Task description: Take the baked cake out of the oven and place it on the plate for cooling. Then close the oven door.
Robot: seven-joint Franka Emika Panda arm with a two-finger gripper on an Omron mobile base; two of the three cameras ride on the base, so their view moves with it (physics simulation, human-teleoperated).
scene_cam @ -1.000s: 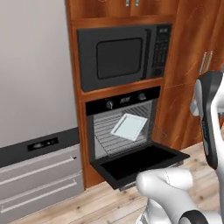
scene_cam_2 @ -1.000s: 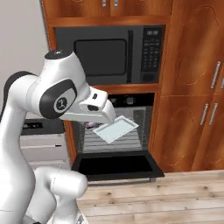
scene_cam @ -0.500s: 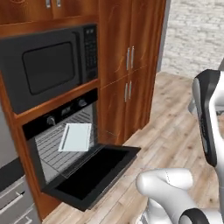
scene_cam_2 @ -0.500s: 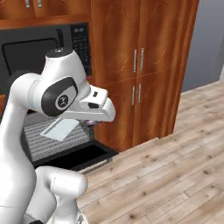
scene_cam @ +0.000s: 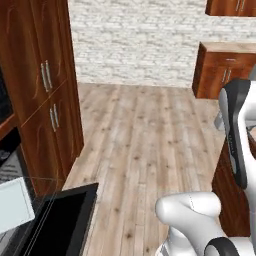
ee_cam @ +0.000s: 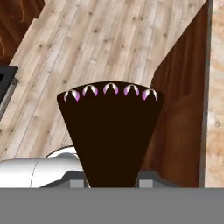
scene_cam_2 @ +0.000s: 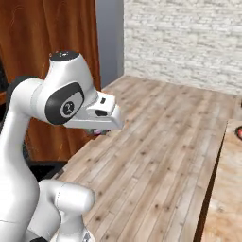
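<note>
At your far left the door (scene_cam: 60, 220) lies dropped open, with a pale tray (scene_cam: 12, 205) just above it. Your jaws are clamped on the cake (ee_cam: 111, 131), a dark wedge with pink-white dollops along its wide edge, held over the wooden floor (ee_cam: 87, 39). The bench (ee_cam: 216, 109) stands to its right.

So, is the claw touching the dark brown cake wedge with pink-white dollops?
Touching: the hand view shows the dark brown cake wedge pinched between the claw tips.
</note>
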